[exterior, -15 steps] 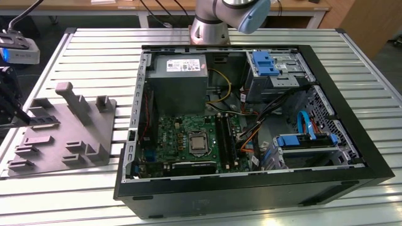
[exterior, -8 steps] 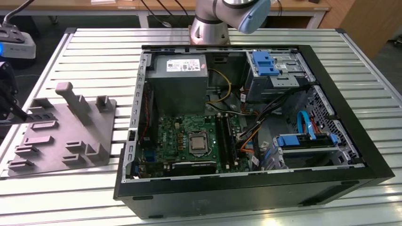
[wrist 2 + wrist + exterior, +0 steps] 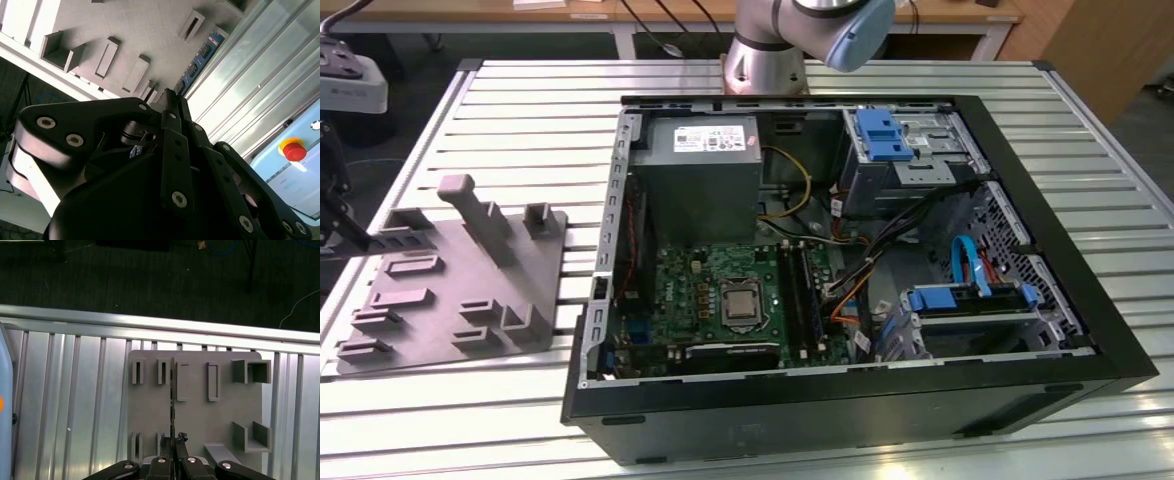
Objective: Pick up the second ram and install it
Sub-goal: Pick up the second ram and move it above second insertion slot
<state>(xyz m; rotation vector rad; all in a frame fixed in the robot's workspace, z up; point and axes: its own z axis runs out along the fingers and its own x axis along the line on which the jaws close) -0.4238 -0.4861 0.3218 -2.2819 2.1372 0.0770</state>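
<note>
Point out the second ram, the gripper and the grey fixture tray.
second ram (image 3: 198,61), second wrist view, on its chip-bearing face.
gripper (image 3: 173,439), first wrist view, midway between its fingertips.
grey fixture tray (image 3: 200,420), first wrist view, on bare flat surface.

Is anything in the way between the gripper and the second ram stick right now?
Nothing visible stands between them. The gripper sits right on the second ram, with its jaws closed on one end of the stick, above the grey fixture tray.

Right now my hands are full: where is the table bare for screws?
Bare slats: between the fixture tray and the arm's base, and beyond the computer case at the exterior view's right. Crowded: the tray, where the gripper clamps the second ram.
</note>
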